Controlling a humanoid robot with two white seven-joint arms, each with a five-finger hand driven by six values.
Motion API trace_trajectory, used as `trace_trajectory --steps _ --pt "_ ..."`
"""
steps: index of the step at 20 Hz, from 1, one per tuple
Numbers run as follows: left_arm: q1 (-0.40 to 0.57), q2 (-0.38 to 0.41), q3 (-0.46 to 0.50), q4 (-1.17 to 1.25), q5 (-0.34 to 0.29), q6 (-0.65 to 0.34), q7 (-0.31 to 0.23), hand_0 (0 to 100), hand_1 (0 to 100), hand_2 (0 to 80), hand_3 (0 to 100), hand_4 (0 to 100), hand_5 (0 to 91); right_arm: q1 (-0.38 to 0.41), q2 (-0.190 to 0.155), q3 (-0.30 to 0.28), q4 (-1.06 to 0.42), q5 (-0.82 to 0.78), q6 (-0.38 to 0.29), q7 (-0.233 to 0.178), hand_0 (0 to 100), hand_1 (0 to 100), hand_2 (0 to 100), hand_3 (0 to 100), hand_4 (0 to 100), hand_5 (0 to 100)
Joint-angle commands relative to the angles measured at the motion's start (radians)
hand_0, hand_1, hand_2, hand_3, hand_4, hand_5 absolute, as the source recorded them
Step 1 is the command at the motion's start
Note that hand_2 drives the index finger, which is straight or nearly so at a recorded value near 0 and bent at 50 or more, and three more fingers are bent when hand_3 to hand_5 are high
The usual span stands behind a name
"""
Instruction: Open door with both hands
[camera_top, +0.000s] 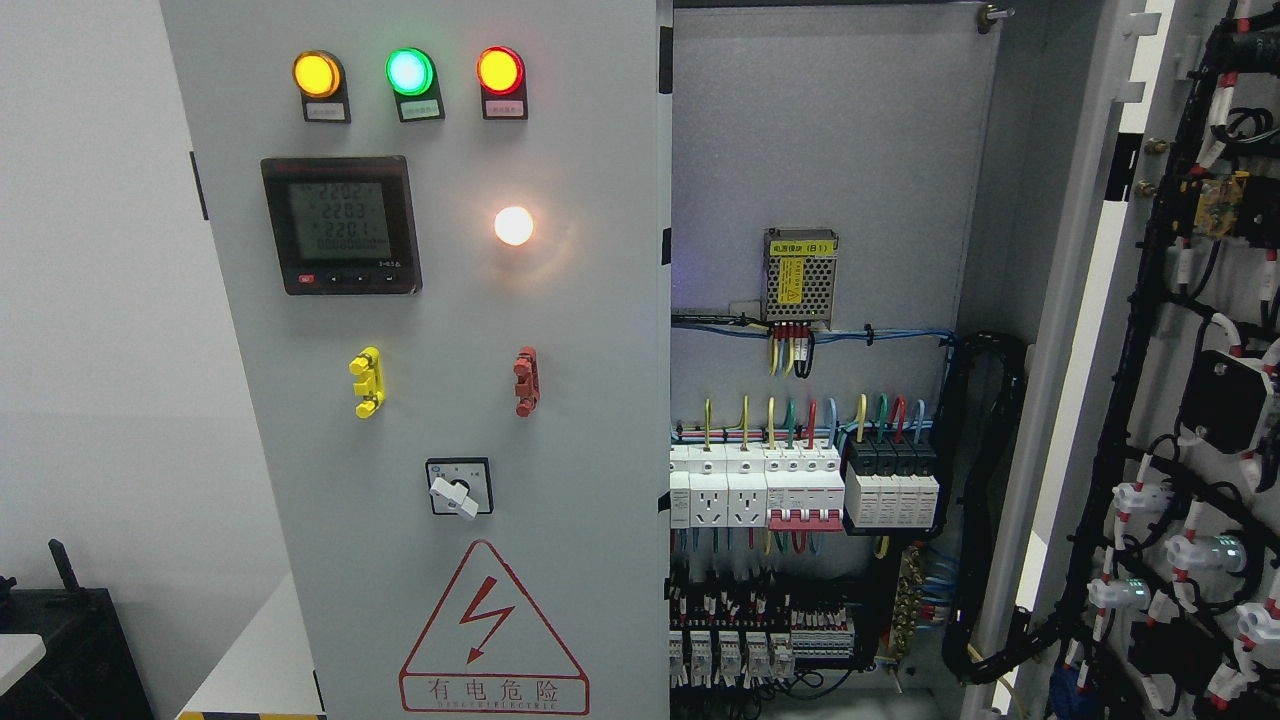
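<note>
Right door (1190, 400) sat nearest the camera, swung wide open at the right edge, its inner face showing black wiring looms and component backs; top and bottom were cut off by the frame. Neither hand was in view, so their state couldn't be told. Left door (430, 400) was closed, facing the camera, lower edge cropped. It carried amber, green and red lamps (409, 71) with tags too small to read, a digital meter (340, 224) whose rows looked like 2202 / 2203 / 2201, one lit white lamp (514, 225), a yellow handle (367, 381), a red handle (526, 380), a rotary switch (458, 488), and a red warning triangle (493, 628) reading 有电危险; the smaller print under it was illegible. Cabinet interior (830, 150) was exposed between the doors: power supply (800, 277) with a yellow label, partly legible "(B1)", then a breaker row (805, 485), lower terminals dim and hard to make out. Open space lay left of the cabinet, by the white wall.
</note>
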Motion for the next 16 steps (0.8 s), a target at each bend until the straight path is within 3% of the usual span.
trace_trajectory --steps 1,4,9,14,16 --pt "-0.001 -0.004 -0.010 -0.019 0.004 -0.002 0.009 0 0 0.0 0 4 0.0 0.094 -0.070 0.020 -0.372 0.005 -0.036 0.002 0 0 0 0 0 0" --pt "-0.001 -0.002 -0.012 -0.023 0.002 -0.012 0.003 0 0 0.0 0 4 0.0 0.152 -0.069 0.014 -0.449 0.050 -0.065 0.002 0 0 0 0 0 0" --pt "0.001 -0.002 -0.013 -0.031 0.001 -0.013 0.003 0 0 0.0 0 4 0.0 0.155 -0.067 0.014 -0.507 0.056 -0.124 0.002 0 0 0 0 0 0" --pt "0.000 -0.002 -0.010 -0.033 0.001 -0.013 0.003 0 0 0.0 0 4 0.0 0.091 -0.070 0.017 -0.527 0.059 -0.127 0.004 0 0 0 0 0 0" --pt "-0.001 -0.002 -0.010 -0.033 -0.001 -0.013 0.002 0 0 0.0 0 4 0.0 0.053 -0.070 0.018 -0.535 0.058 -0.127 0.025 0 0 0 0 0 0"
